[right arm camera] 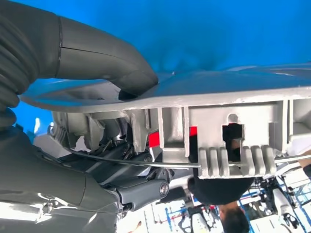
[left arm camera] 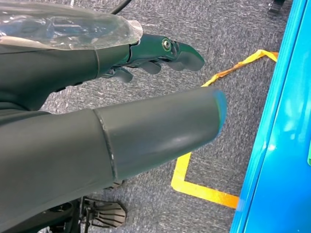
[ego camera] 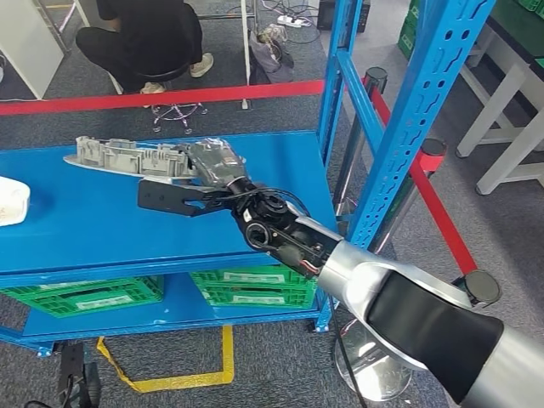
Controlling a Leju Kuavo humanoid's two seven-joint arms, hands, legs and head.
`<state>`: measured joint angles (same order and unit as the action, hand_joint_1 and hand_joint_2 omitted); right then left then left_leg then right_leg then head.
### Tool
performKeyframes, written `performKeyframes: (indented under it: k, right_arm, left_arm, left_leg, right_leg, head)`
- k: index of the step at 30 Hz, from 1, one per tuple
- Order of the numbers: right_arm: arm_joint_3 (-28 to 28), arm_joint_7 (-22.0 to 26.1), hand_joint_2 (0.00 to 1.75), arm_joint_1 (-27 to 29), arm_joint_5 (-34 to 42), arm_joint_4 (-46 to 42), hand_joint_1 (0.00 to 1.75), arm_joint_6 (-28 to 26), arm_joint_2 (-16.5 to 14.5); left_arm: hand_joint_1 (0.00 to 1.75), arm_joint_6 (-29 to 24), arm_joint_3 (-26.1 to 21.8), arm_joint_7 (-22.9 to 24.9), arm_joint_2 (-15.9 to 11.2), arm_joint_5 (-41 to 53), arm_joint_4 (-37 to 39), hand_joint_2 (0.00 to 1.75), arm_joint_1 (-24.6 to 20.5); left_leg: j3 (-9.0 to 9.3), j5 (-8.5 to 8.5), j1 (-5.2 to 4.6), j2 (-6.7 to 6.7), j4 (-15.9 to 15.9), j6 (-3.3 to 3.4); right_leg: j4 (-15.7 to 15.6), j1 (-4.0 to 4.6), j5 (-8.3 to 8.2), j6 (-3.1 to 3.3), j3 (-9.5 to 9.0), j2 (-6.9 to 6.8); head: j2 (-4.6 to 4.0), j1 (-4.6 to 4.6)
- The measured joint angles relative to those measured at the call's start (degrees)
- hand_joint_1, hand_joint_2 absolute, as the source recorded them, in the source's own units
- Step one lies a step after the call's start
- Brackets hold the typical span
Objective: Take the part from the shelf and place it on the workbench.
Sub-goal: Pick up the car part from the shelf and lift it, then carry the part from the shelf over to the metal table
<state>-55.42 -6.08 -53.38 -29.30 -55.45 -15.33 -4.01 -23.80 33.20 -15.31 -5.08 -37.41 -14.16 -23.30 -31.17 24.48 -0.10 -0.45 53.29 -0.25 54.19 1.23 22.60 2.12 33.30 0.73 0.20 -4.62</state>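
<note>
Head view. Right hand (ego camera: pixel 212 183) reaching in from 4 o'clock across the blue shelf (ego camera: pixel 282 166), fingers around the near end of the grey part (ego camera: pixel 128 157). Part long and thin, long axis running roughly 9 to 3 o'clock across the shelf top, far end pointing to 9. Grip at the 3 o'clock end, so most of the part sticks out past the hand toward 9. Cannot tell whether lifted or resting on the blue surface. Something white (ego camera: pixel 9 200) at the 9 o'clock edge of the shelf. Green crates (ego camera: pixel 257 285) on the level below. Seated person (ego camera: pixel 144 34) at 12 o'clock beyond the red tape (ego camera: pixel 161 96).

Left wrist view. Left hand (left arm camera: pixel 110 87) holding nothing, thumb straight, dark fingers (left arm camera: pixel 165 51) loosely apart, over grey carpet with yellow floor tape (left arm camera: pixel 199 189). Blue shelf edge alongside. Well away from the part; right hand clearly the nearer one.

Right wrist view. Thumb (right arm camera: pixel 110 63) pressed on the flat upper face of the part, darker fingers (right arm camera: pixel 143 189) under the ribbed side, part pinched between. Firm-looking hold, though off-centre.

Judgement: part taken, carry to the table not yet done. Long overhang likely to sag or swing; lift calls for clearing the blue upright (ego camera: pixel 410 119) at 2 o'clock.
</note>
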Motion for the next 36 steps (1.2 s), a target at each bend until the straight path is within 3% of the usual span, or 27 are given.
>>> performKeyframes:
  k: [7, 28, 36]
  right_arm:
    - [1.0, 0.7, 1.75, -0.1, 9.6, -2.9, 1.75, 3.1, 0.9]
    - [1.1, 1.6, 1.75, -0.2, 13.0, -5.0, 1.75, 3.2, 2.4]
    - [1.3, 2.2, 1.75, 0.0, 20.2, -7.3, 1.75, 4.1, 3.1]
  left_arm:
    - [0.0, 0.0, 0.0, -0.3, -0.1, -0.6, 0.0, 0.0, 0.1]
    - [0.0, 0.3, 0.0, -0.4, -0.3, -1.3, 0.0, 0.0, 0.9]
    - [0.0, 0.3, 0.0, -1.4, -0.7, -1.4, 0.0, 0.0, 0.8]
  left_leg:
    - [0.0, 0.0, 0.0, 0.0, 0.0, 0.0]
    - [0.0, 0.0, 0.0, 0.0, 0.0, 0.0]
    - [0.01, 0.0, 0.0, 0.02, 0.0, 0.0]
  right_leg:
    - [0.0, 0.0, 0.0, 0.0, 0.0, 0.0]
    - [0.0, 0.0, 0.0, 0.0, 0.0, 0.0]
    - [0.0, 0.0, 0.0, 0.0, 0.0, 0.03]
  head:
    - [0.0, 0.01]
    - [0.0, 0.0]
    - [0.0, 0.01]
